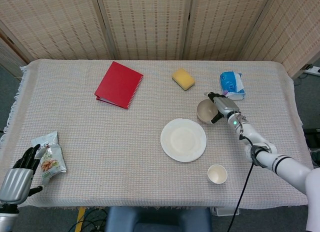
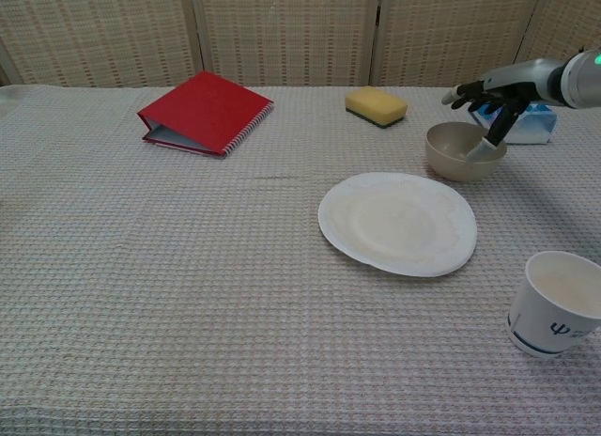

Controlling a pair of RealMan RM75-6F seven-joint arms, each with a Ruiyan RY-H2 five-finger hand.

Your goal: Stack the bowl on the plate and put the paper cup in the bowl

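The beige bowl (image 1: 205, 111) (image 2: 457, 154) stands on the cloth just up and right of the white plate (image 1: 183, 139) (image 2: 397, 222). My right hand (image 1: 220, 106) (image 2: 492, 101) is at the bowl's right rim. One finger reaches down inside against the wall and the others spread above the rim, not pinching it. The bowl still rests on the table. The paper cup (image 1: 217, 174) (image 2: 556, 304) stands upright near the front edge, right of the plate. My left hand (image 1: 19, 178) hangs open at the table's front left corner, holding nothing.
A red binder (image 1: 119, 84) (image 2: 205, 112) and a yellow sponge (image 1: 183, 79) (image 2: 376, 105) lie at the back. A blue tissue pack (image 1: 232, 85) (image 2: 537, 124) sits right behind my right hand. A snack bag (image 1: 48, 158) lies beside my left hand.
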